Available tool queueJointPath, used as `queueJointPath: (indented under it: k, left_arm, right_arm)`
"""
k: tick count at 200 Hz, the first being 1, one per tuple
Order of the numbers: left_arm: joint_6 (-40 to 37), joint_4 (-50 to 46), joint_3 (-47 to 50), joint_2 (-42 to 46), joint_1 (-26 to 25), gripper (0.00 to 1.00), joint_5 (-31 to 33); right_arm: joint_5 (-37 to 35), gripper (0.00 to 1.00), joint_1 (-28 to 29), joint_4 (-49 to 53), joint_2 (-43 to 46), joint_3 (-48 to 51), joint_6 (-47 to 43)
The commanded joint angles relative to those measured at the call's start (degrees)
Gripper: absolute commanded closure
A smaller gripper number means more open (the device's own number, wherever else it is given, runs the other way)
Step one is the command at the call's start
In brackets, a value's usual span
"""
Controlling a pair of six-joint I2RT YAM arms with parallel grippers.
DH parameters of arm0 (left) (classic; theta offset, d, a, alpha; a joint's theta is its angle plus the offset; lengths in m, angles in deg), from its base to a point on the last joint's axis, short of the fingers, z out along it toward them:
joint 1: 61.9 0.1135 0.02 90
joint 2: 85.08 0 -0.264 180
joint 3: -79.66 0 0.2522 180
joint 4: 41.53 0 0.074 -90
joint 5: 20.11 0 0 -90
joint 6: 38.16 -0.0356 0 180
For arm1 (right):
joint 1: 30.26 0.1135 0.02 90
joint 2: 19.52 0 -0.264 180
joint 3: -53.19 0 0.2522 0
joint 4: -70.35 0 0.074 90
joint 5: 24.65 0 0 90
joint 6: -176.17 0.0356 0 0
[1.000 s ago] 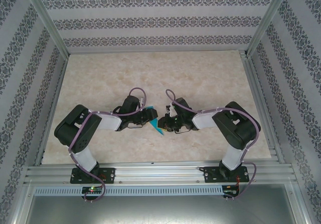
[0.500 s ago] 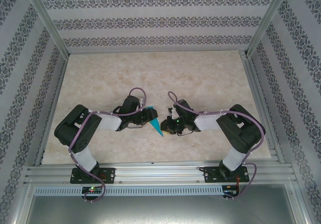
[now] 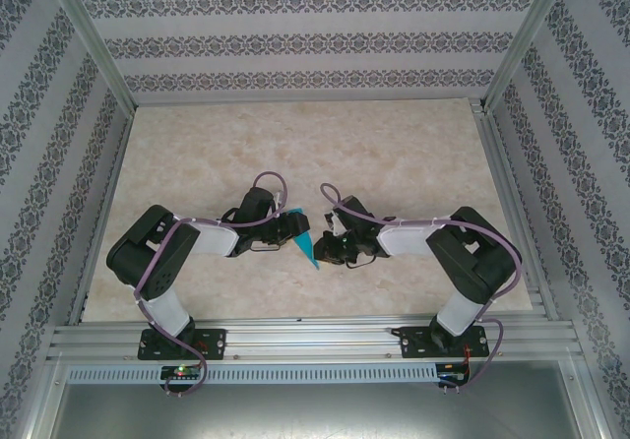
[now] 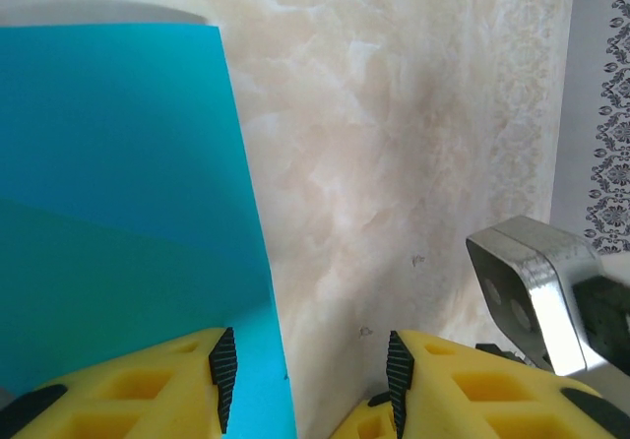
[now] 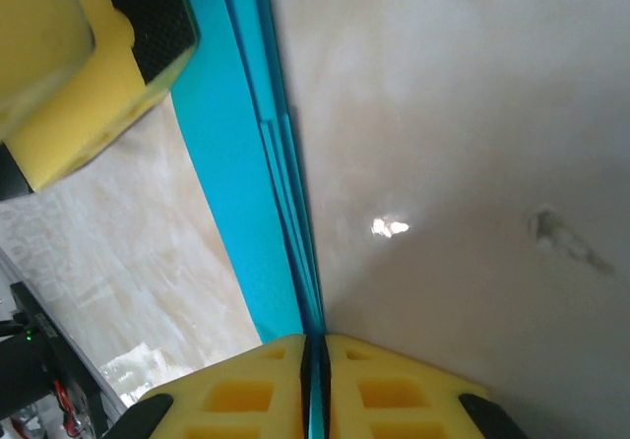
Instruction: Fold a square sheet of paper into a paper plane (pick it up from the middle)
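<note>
Now the right gripper (image 5: 315,348) pinches the paper's (image 5: 231,183) edge; the left gripper (image 4: 307,365), half open, touches it.

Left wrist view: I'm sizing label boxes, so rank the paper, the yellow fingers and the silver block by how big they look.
1. paper: largest by far.
2. yellow fingers: the two look alike; they are nearest the camera and cut off by the frame.
3. silver block: smallest, though only a little under one finger.
</note>
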Motion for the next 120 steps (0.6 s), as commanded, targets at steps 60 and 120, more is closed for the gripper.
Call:
queueJointPath:
  k: [60,120]
  left_arm:
    - [-0.89,-5.78,-0.38,-2.96,-0.83,0.52,1.94]
    - [-1.07,-6.40,-0.84,-3.24,-0.83,0.52,1.86]
  right_arm:
    - [-1.45,0.85,-1.37,2.75,9.25,-1.59,2.97]
    - [7.25,0.91,-0.65,-15.64,-1.13,-1.58,12.41]
